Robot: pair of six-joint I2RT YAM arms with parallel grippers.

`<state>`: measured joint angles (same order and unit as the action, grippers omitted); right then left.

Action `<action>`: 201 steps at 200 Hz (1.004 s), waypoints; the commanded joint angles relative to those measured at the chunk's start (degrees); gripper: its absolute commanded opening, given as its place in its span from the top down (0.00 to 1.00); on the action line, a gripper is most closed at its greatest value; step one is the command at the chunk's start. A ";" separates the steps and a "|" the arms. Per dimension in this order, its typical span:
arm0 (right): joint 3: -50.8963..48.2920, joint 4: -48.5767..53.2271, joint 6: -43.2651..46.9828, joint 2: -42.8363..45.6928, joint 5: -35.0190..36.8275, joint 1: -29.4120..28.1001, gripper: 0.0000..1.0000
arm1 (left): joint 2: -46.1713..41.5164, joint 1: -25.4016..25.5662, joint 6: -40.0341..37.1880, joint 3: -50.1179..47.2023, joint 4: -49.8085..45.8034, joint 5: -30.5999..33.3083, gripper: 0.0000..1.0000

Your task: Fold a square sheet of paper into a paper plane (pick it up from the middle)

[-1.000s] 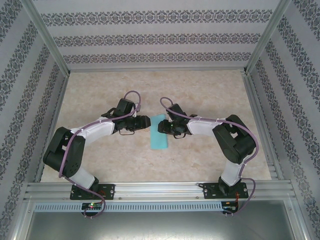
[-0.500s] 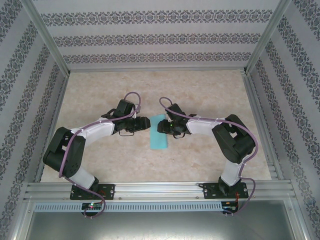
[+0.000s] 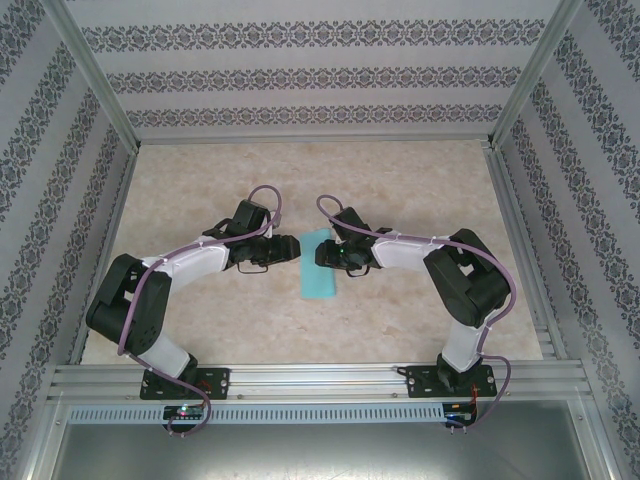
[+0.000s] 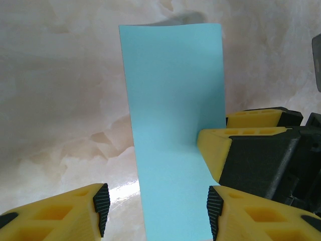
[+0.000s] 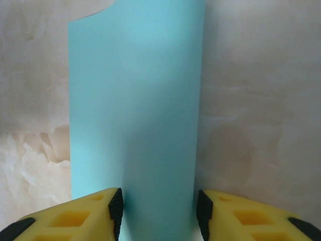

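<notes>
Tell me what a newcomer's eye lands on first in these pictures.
The bright teal-blue paper stands out first, lying as a narrow strip at the middle of the marbled beige table. Next come the two black arms reaching in from either side. The left end effector and the right end effector meet at the strip's far half, both with yellow fingers spread apart.

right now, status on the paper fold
Left pincer open, astride the paper. Right pincer at the paper too, grip unclear. Paper is a narrow strip. Nothing blocking.
</notes>
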<state>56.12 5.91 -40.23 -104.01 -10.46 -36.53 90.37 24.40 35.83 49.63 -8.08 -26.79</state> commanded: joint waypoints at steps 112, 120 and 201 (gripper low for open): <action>1.90 0.69 3.04 -4.88 3.41 -1.00 0.51 | 0.09 0.65 -0.15 0.27 0.61 -1.07 0.43; 1.73 0.62 2.83 -4.82 3.59 -0.91 0.51 | 0.00 0.71 -0.24 0.22 0.60 -1.02 0.43; 0.20 -0.92 1.90 -4.44 2.83 -0.37 0.53 | -0.05 0.65 -0.25 -0.32 0.62 -1.01 0.44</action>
<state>57.95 8.43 -38.63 -104.86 -9.61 -36.99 90.37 24.40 35.83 49.63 -8.10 -26.98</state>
